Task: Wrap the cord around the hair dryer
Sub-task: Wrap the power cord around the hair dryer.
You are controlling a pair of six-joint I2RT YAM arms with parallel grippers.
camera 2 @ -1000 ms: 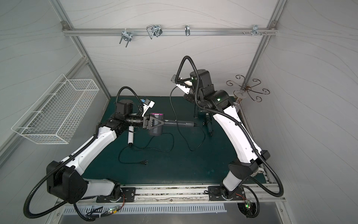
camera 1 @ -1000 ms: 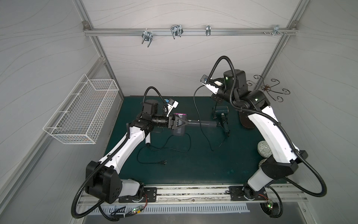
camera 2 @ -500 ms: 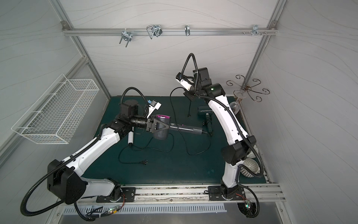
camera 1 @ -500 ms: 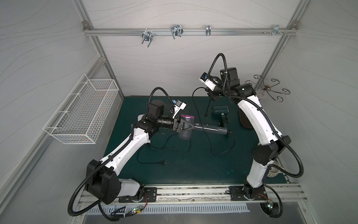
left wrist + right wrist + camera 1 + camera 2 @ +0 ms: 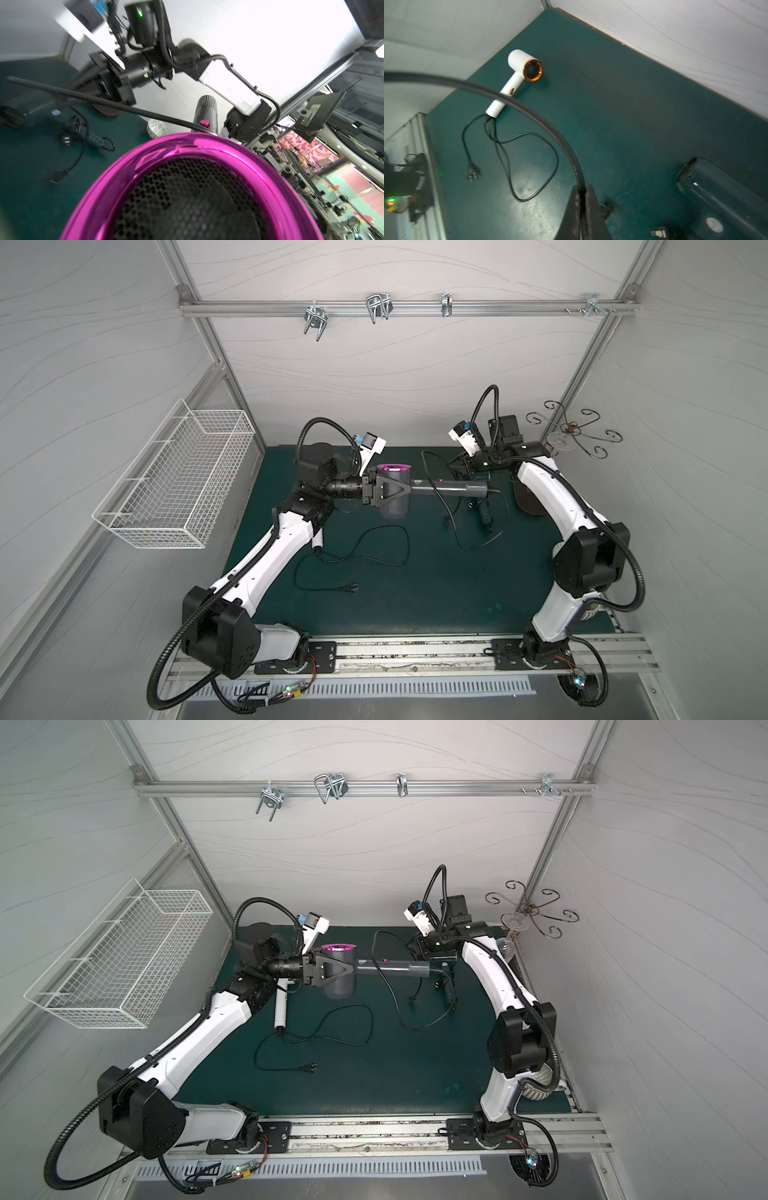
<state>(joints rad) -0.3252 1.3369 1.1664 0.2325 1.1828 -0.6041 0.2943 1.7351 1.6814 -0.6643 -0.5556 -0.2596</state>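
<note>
Above the green mat [image 5: 436, 593], the grey hair dryer [image 5: 392, 511] hangs level, its barrel clamped in the widely spread jaws of the left gripper [image 5: 384, 492]. The right gripper [image 5: 582, 193] pinches the black cord [image 5: 576, 168] tight near the handle's end; the cord seems to cross the handle once.

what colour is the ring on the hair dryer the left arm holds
Shiny magenta. The ring of the hair dryer shows best in the left wrist view.

Raised cord [image 5: 529, 113] over open mat [image 5: 436, 601]
</note>
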